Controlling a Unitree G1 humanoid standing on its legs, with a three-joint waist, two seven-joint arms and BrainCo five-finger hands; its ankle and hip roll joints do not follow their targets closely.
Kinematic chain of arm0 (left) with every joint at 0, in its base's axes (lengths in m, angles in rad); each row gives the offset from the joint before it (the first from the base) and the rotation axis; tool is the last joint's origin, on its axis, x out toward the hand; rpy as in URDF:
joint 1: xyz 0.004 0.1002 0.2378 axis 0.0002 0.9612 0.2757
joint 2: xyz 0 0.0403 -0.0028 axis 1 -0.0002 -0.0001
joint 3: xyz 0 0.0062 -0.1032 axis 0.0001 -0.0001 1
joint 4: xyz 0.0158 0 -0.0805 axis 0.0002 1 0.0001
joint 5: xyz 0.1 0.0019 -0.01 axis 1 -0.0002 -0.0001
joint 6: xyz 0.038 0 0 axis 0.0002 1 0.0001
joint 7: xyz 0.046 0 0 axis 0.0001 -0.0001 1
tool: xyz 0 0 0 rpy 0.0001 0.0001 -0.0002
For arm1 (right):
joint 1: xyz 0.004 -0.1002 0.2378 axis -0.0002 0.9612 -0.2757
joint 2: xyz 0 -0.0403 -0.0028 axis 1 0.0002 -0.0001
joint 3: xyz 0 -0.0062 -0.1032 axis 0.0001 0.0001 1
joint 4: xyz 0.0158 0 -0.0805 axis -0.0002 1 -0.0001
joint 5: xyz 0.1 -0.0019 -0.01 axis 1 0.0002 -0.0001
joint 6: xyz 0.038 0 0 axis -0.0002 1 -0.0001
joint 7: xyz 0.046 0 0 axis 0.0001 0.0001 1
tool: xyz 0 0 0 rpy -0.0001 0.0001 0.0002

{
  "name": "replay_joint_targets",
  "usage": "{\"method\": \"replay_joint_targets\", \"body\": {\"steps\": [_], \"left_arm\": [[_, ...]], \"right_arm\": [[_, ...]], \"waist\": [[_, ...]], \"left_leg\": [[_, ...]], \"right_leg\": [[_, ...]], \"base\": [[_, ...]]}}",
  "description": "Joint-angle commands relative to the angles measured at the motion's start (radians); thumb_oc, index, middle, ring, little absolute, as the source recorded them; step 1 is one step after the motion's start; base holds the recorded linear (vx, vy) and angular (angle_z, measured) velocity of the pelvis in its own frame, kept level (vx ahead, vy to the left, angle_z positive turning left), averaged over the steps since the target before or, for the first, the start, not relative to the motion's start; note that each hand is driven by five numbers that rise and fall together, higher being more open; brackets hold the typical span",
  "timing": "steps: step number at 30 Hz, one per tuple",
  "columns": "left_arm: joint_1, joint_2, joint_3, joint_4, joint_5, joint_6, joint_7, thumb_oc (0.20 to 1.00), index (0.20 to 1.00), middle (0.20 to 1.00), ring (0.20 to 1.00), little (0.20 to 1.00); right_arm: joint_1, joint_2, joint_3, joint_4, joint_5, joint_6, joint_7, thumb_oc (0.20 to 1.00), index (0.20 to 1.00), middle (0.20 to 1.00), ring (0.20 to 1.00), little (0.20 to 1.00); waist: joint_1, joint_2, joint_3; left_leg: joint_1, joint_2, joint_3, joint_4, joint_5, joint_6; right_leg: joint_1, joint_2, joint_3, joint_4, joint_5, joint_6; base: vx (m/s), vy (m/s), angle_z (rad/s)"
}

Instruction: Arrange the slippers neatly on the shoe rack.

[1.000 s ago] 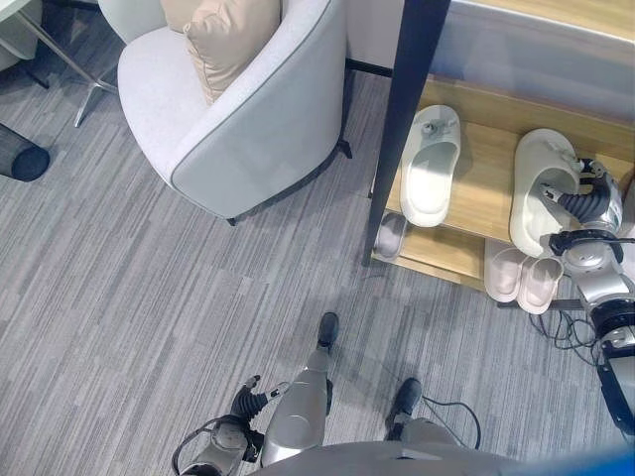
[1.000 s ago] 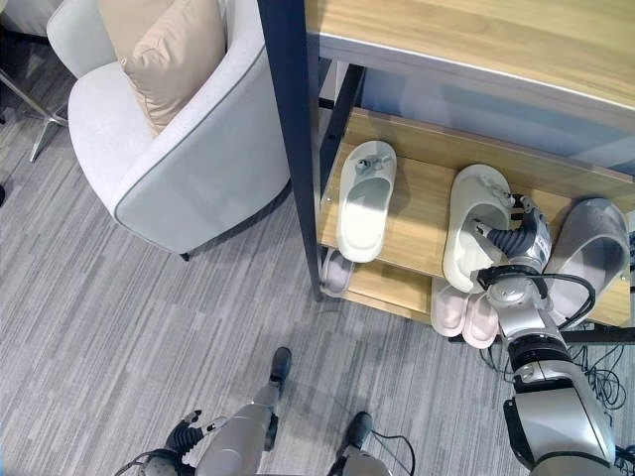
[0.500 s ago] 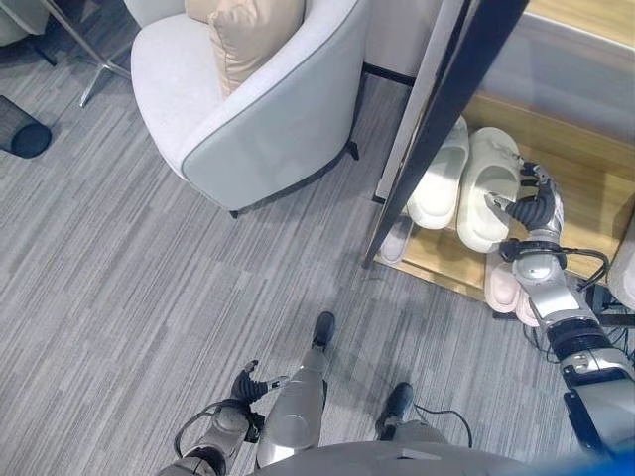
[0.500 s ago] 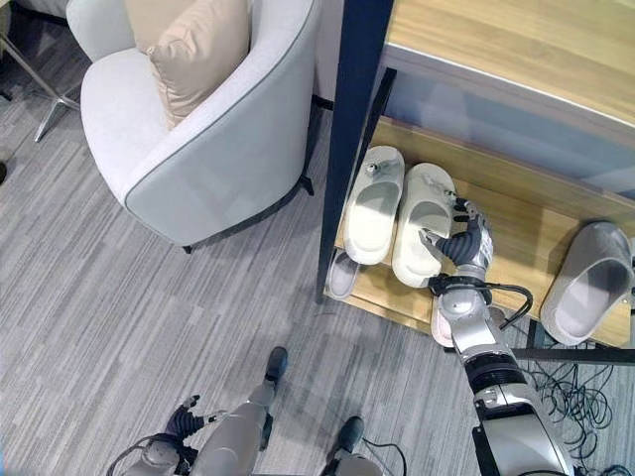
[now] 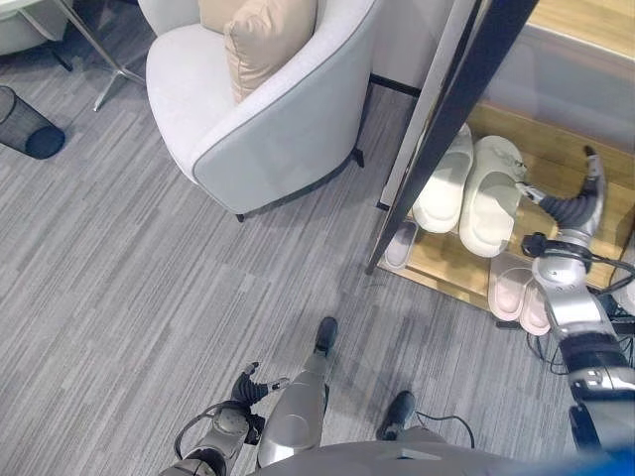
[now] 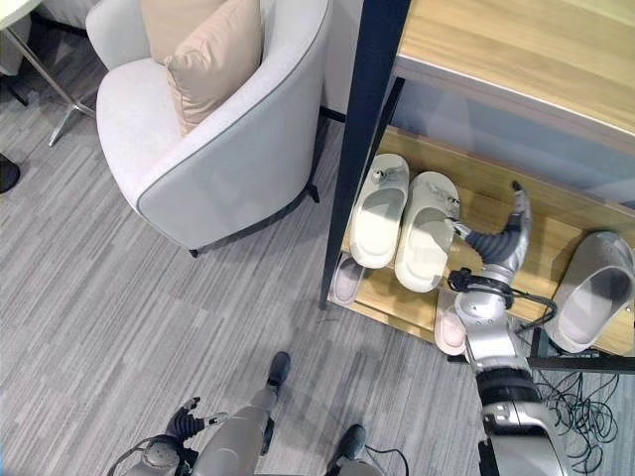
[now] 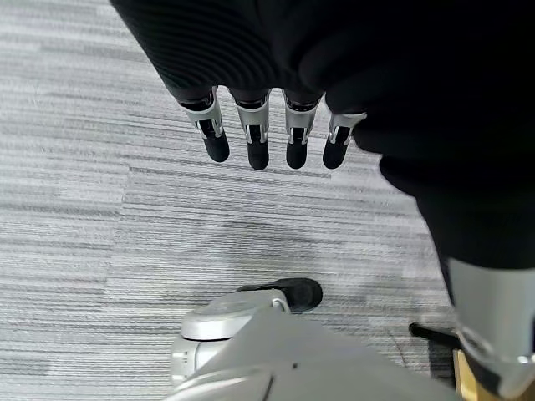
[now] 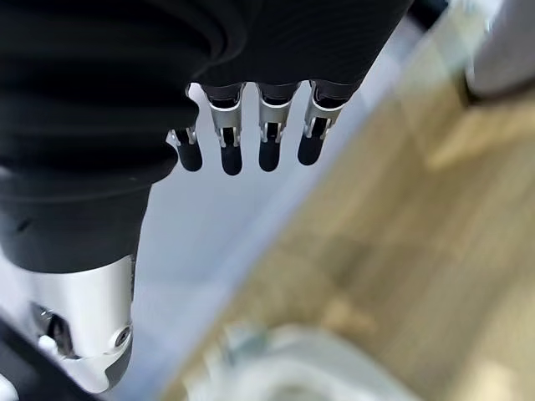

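My right hand [image 6: 501, 230] hovers open, fingers straight, holding nothing, over the wooden shoe rack shelf [image 6: 556, 253].

The 2 cream foam slippers [image 6: 400, 224] lie side by side on that shelf just beside my hand's thumb side; a grey slipper [image 6: 587, 295] lies on its other side, well apart. My left hand [image 7: 267, 138] hangs relaxed, fingers straight, above the grey striped carpet [image 5: 149, 288].
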Motion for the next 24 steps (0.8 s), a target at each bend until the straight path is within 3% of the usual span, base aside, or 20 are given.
{"method": "replay_joint_targets", "body": {"steps": [1,6,13,20,24], "left_arm": [[-0.019,-0.041,0.001,0.092,-0.016,0.007,-0.007,1.000,1.000,1.000,1.000,1.000],[-0.002,-0.042,0.016,0.088,-0.011,0.007,-0.018,1.000,1.000,1.000,1.000,1.000],[0.007,-0.041,0.013,0.083,-0.006,0.011,-0.026,1.000,1.000,1.000,1.000,1.000],[0.015,-0.041,0.004,0.082,-0.015,0.015,-0.025,1.000,1.000,1.000,1.000,1.000],[0.026,-0.048,-0.004,0.094,-0.030,0.021,-0.024,1.000,1.000,1.000,1.000,1.000]], "right_arm": [[0.026,-0.052,-0.017,-0.070,-0.030,-0.040,-0.028,1.000,1.000,1.000,1.000,1.000],[0.090,-0.120,-0.059,-0.082,-0.125,0.028,-0.017,1.000,1.000,1.000,1.000,1.000],[0.168,-0.126,-0.125,0.001,-0.135,0.074,-0.045,1.000,1.000,1.000,1.000,1.000],[0.174,-0.107,-0.119,0.141,-0.033,0.068,-0.032,1.000,1.000,1.000,1.000,1.000],[0.146,-0.075,-0.066,0.231,0.105,0.035,0.037,1.000,1.000,1.000,1.000,1.000]], "waist": [[0.002,0.012,-0.029],[-0.019,0.021,-0.035],[-0.047,0.034,-0.040],[-0.060,0.048,-0.049],[-0.065,0.051,-0.050]], "left_leg": [[0.050,0.014,-0.015,0.006,-0.156,-0.037],[0.059,0.020,0.000,0.006,-0.159,-0.036],[0.080,0.023,0.016,0.006,-0.168,-0.031],[0.094,0.019,0.025,0.006,-0.174,-0.028],[0.095,0.017,0.030,0.006,-0.174,-0.026]], "right_leg": [[-0.054,-0.039,0.052,0.007,0.048,0.038],[-0.056,-0.036,0.068,0.007,0.045,0.036],[-0.049,-0.031,0.088,0.007,0.041,0.033],[-0.041,-0.035,0.097,0.007,0.040,0.033],[-0.044,-0.038,0.099,0.007,0.045,0.032]], "base": [[0.00,-0.012,-0.12],[0.01,-0.028,-0.08],[0.01,-0.015,-0.07],[0.01,-0.004,-0.07],[0.00,0.000,0.00]]}}
